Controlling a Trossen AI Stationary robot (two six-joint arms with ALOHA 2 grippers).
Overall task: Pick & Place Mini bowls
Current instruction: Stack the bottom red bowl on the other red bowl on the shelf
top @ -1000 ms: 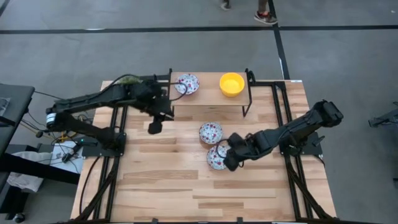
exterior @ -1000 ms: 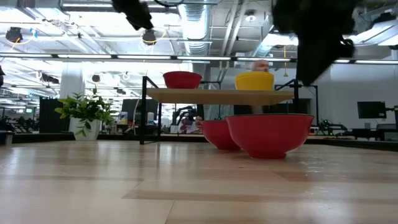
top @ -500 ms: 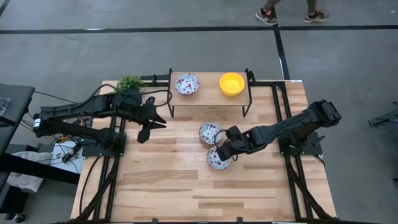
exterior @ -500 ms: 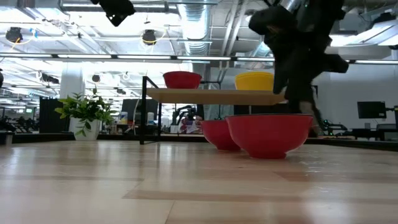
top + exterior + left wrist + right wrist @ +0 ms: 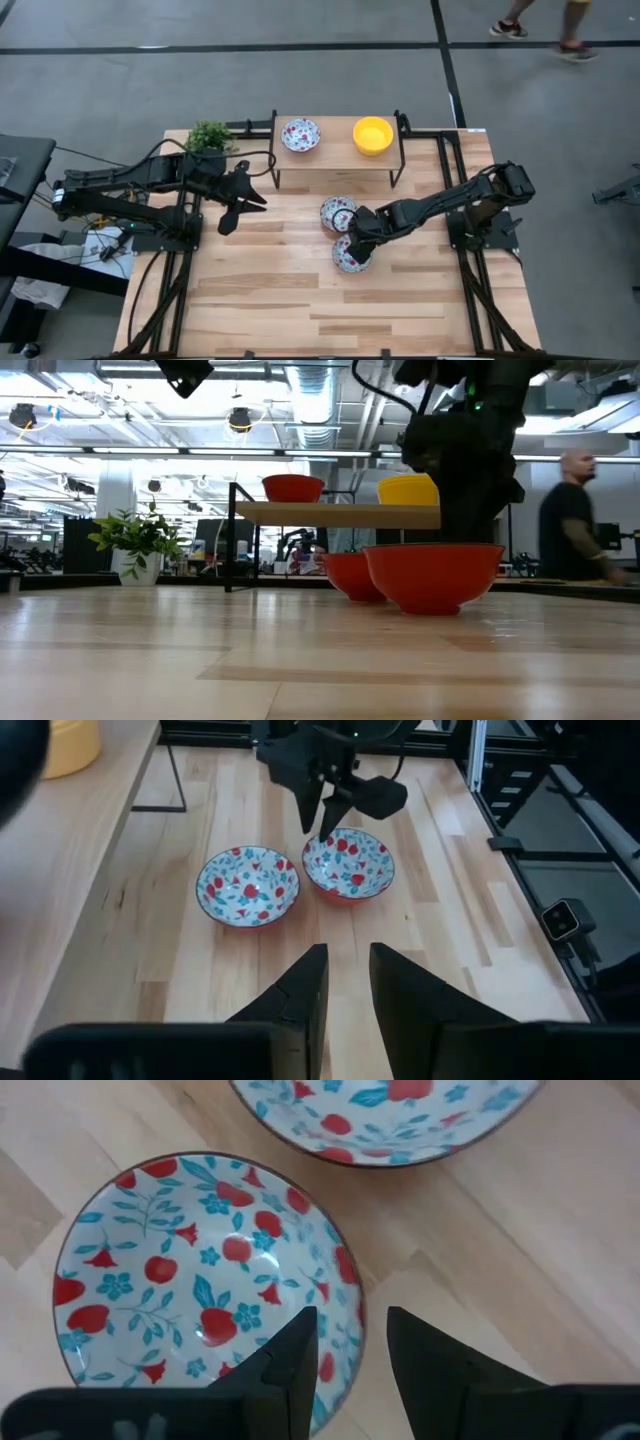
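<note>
right gripper: fingers apart, straddling rim of near bowl at tabletop middle | risk: thin rim may slip, or bump second bowl just beside | left gripper: fingers slightly apart, empty, waiting near left edge

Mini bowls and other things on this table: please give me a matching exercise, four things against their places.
Things:
1. plain yellow mini bowl
2. small green plant
3. right gripper
4. left gripper

Places:
A. over the rim of a patterned bowl on the wooden table
B. on the raised wooden shelf
C. table's far left corner
D. above bare wood, away from every bowl

Pairs: 1-B, 2-C, 3-A, 4-D
</note>
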